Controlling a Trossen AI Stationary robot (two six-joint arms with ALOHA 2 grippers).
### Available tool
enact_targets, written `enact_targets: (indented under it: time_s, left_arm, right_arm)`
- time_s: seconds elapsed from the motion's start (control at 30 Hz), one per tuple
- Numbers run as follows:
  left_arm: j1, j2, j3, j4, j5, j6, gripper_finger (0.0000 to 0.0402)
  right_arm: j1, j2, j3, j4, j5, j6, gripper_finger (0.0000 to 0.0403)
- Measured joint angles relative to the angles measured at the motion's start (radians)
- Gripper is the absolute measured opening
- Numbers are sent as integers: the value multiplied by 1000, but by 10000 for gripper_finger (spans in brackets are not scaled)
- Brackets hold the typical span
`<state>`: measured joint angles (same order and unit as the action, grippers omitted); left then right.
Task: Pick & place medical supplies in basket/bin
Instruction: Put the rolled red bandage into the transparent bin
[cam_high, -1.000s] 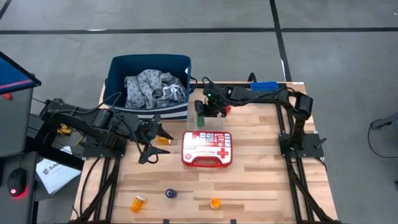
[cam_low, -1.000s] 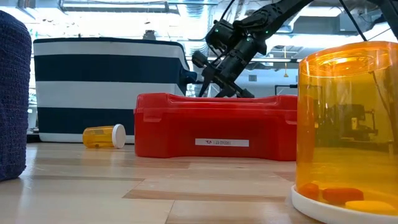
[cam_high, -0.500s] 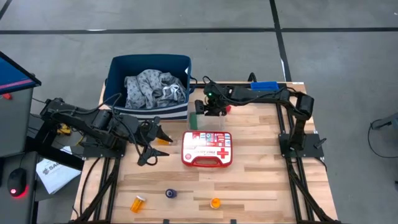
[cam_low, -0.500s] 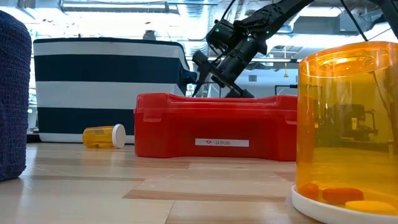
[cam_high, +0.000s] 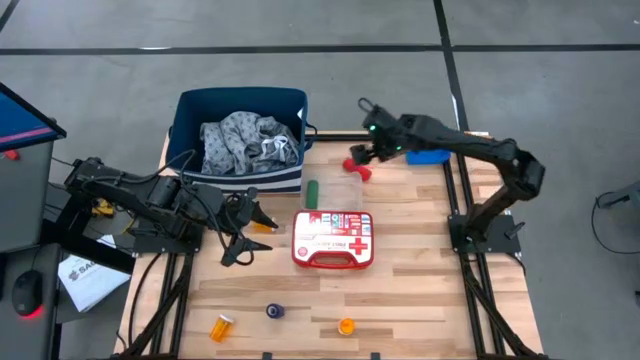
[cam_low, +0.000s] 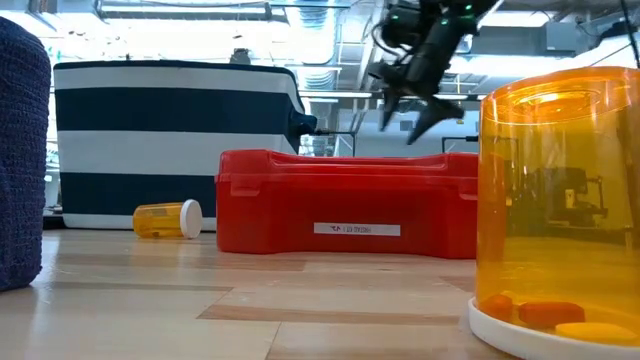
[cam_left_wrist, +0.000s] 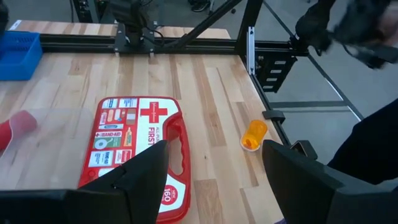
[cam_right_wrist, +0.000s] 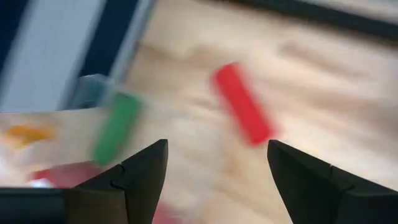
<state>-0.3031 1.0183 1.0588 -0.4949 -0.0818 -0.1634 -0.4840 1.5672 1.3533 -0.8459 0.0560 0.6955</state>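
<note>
The navy striped basket (cam_high: 186, 112) stands at the far left with the grey-white cloth (cam_high: 248, 141) inside. A green cylinder (cam_high: 311, 190) lies in the clear plastic bin beside the basket, and a red cylinder (cam_high: 358, 170) lies to its right. My right gripper (cam_high: 358, 152) hangs open above the red cylinder (cam_right_wrist: 242, 112) and touches nothing; the green one (cam_right_wrist: 117, 127) is also below it. My left gripper (cam_high: 248, 232) waits open at the left, by an orange pill bottle (cam_high: 262, 227). The blue bin (cam_high: 430, 156) shows partly under the right arm.
The red-and-white first-aid case (cam_high: 333, 238) lies mid-table. Near the front edge are two orange pill bottles (cam_high: 222, 326) (cam_high: 346, 326) and a dark blue cylinder (cam_high: 274, 311). In the low view, an orange bottle (cam_low: 165, 218) lies before the basket (cam_low: 170, 140).
My right gripper has opened over the green cylinder, then risen and swung toward the table's far right, turning as it went, until it hangs above the red cylinder. The green cylinder lies in the clear plastic bin beside the basket.
</note>
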Motion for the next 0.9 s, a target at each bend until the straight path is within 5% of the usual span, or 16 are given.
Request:
enact_targets:
  time_s: [0.27,0.67,0.9]
  left_arm:
    - [0,0,0,4,-25,-2,250]
    - [0,0,0,5,-44,-82,250]
    - [0,0,0,10,-45,-131,250]
  right_arm:
    - [-138,57,0,-114,18,-254,252]
    - [-197,222,0,-110,-203,-564,199]
    - [-200,265,0,-82,-236,-618,205]
